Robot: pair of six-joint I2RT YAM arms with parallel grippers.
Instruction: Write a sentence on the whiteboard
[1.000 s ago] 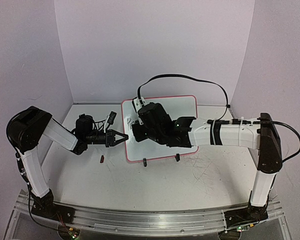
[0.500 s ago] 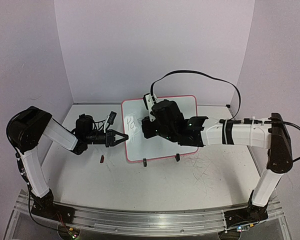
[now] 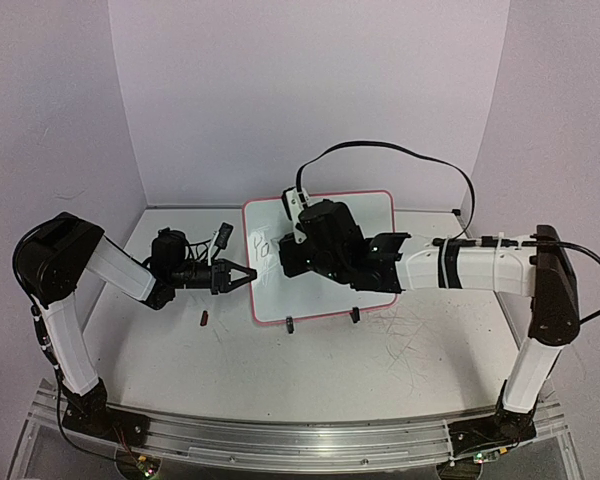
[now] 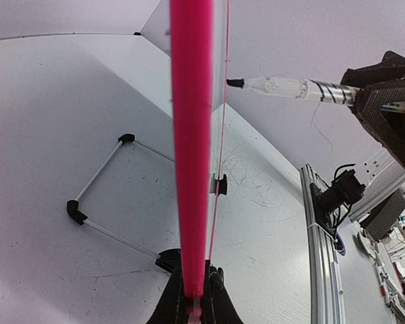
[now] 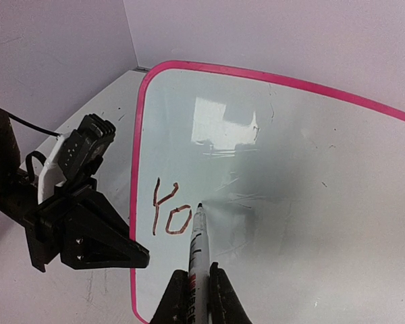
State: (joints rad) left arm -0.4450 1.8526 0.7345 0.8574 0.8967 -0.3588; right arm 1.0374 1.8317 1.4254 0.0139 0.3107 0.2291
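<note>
The whiteboard [image 3: 372, 215] stands upright on the table, white with a pink rim [image 4: 191, 135]. My left gripper [image 3: 252, 272] is shut on its left edge, and in the left wrist view the rim runs down between the jaws of that gripper [image 4: 196, 297]. My right gripper [image 5: 198, 277] is shut on a white marker [image 5: 196, 246]. The marker's dark tip sits at the board face [image 5: 310, 175], just right of the writing. The sentence [image 5: 170, 212] reads "Yo" in reddish-brown strokes near the left rim, partly visible from above [image 3: 263, 244]. The right wrist [image 3: 320, 245] covers the board's middle.
A small dark red piece [image 3: 205, 319] lies on the scratched tabletop left of the board's foot. Two black clip feet [image 3: 290, 324] [image 3: 355, 315] hold the lower rim. A wire stand [image 4: 101, 196] lies behind the board. A black cable [image 3: 380, 150] arcs above the right arm.
The right gripper has carried the marker rightward from the board's left edge, and the writing has grown from a first stroke to "Yo". The left arm has stayed still.
</note>
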